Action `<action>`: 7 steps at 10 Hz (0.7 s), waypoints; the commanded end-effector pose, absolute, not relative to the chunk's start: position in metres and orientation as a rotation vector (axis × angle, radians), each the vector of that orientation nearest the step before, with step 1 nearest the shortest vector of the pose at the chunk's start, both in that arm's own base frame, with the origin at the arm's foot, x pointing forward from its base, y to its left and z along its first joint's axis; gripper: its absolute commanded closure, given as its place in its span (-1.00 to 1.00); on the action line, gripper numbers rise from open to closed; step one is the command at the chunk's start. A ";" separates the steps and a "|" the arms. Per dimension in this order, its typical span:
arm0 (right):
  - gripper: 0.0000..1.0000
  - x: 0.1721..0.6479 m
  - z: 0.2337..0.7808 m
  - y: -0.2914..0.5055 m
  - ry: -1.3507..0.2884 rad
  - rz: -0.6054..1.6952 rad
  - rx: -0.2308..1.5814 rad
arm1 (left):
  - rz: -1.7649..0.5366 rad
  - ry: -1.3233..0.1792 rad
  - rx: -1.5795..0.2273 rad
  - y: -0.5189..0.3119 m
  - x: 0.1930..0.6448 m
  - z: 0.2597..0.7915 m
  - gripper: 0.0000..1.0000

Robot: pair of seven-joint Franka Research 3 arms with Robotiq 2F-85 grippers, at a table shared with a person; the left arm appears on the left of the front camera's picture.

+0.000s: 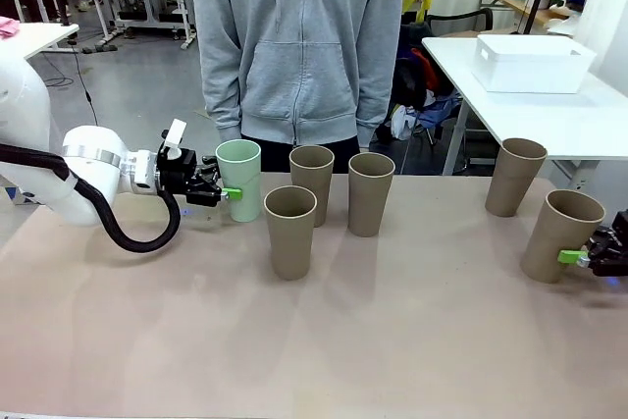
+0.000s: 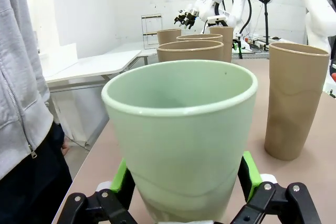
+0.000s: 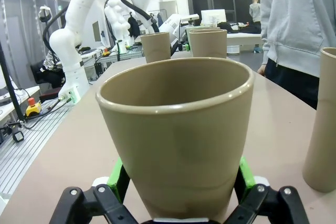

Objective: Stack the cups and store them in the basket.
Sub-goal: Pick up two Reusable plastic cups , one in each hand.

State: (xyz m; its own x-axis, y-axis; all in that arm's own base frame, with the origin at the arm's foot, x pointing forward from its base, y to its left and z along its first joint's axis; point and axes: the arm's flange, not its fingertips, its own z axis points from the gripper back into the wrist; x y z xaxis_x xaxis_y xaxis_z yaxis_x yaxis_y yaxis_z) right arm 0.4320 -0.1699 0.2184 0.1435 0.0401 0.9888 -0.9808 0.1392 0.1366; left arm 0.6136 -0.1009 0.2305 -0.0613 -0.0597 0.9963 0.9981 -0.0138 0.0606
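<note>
The pale mint green matte cup [image 2: 181, 129] stands upright between the left gripper's [image 2: 187, 178] pads, grip unclear, the right gripper [image 3: 182, 176] spread wide round a tan-brown cup [image 3: 176, 124]; close evenly and lift straight, the white plastic basket [image 1: 535, 64] lying well apart.

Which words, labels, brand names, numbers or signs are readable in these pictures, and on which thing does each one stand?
No text can be read in any view.
On the mint cup: no print, plain surface.
On the tan cups: no print, plain surface.
On the basket: no label seen, plain white.
On the yellow box with a red button, far off in the right wrist view: any print is too small to read.
</note>
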 end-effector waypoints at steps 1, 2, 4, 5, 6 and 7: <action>-1.00 0.435 0.221 -0.160 -1.158 0.994 1.147 | -1.293 -1.199 -1.144 -0.109 0.619 0.230 -1.00; -1.00 0.434 0.222 -0.159 -1.155 0.994 1.150 | -1.289 -1.203 -1.153 -0.113 0.620 0.228 -1.00; -1.00 0.435 0.220 -0.155 -1.148 0.997 1.158 | -1.283 -1.208 -1.167 -0.118 0.621 0.227 -1.00; -1.00 0.435 0.219 -0.153 -1.146 0.999 1.164 | -1.283 -1.210 -1.171 -0.120 0.622 0.228 -1.00; -1.00 0.434 0.219 -0.153 -1.147 0.996 1.167 | -1.285 -1.210 -1.178 -0.124 0.623 0.229 -1.00; -1.00 0.435 0.219 -0.152 -1.147 0.994 1.168 | -1.291 -1.213 -1.184 -0.126 0.623 0.229 -1.00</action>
